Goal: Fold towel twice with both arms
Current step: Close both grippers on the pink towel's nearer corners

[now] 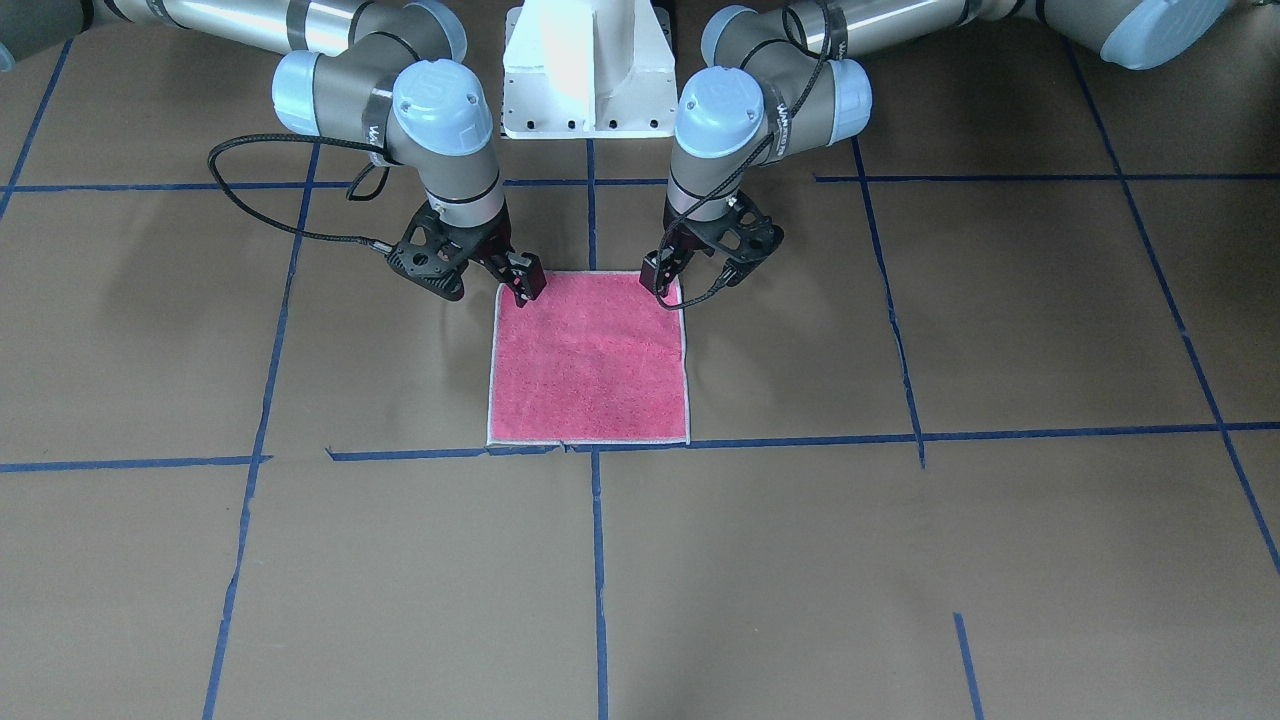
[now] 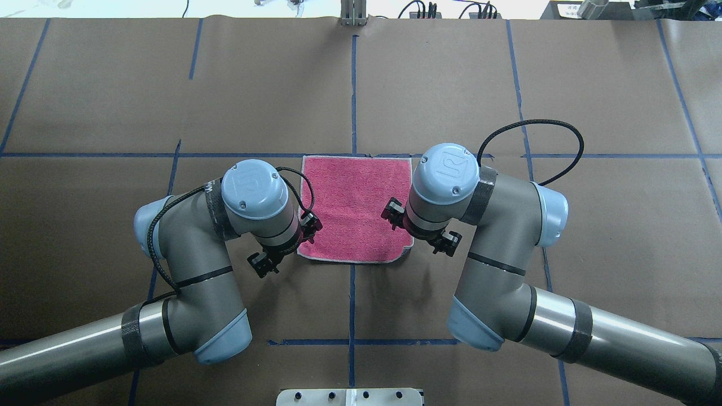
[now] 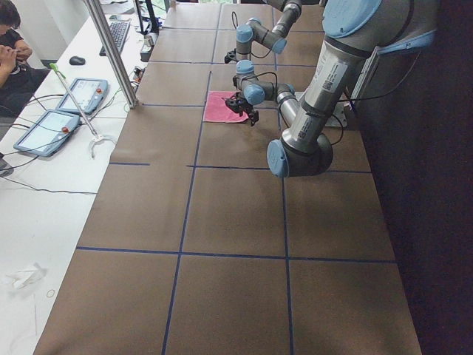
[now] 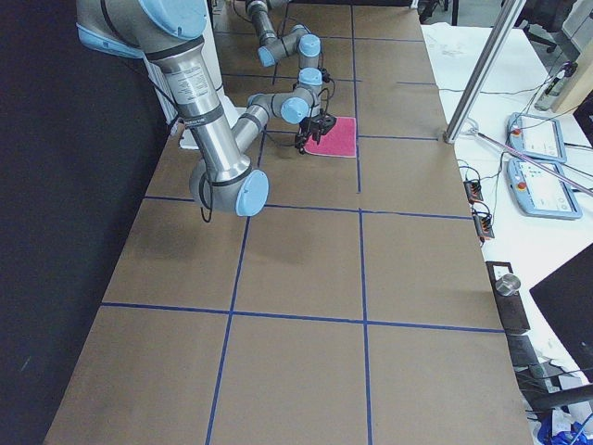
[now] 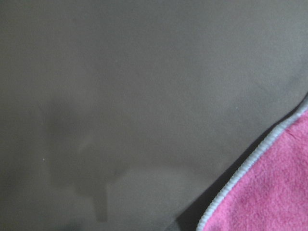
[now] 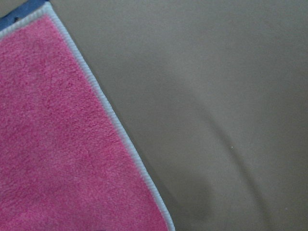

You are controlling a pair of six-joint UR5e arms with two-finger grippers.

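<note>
The towel (image 1: 588, 360) lies flat on the brown table, pink-red face up, with its whitish border all around; it also shows in the overhead view (image 2: 355, 208). My left gripper (image 1: 692, 283) is low at the towel's corner nearest the robot on my left side. My right gripper (image 1: 488, 288) is low at the other near corner. Each looks open, with one finger over the towel's corner and the other outside the edge on the table. The wrist views show only the towel's edge (image 5: 269, 192) (image 6: 62, 144) and bare table, with no fingers in them.
Brown paper with blue tape lines (image 1: 598, 560) covers the table. The white base pedestal (image 1: 588, 70) stands just behind the towel. A black cable (image 1: 260, 200) loops beside the right wrist. Operators' desks with tablets (image 3: 52, 126) lie beyond the far edge.
</note>
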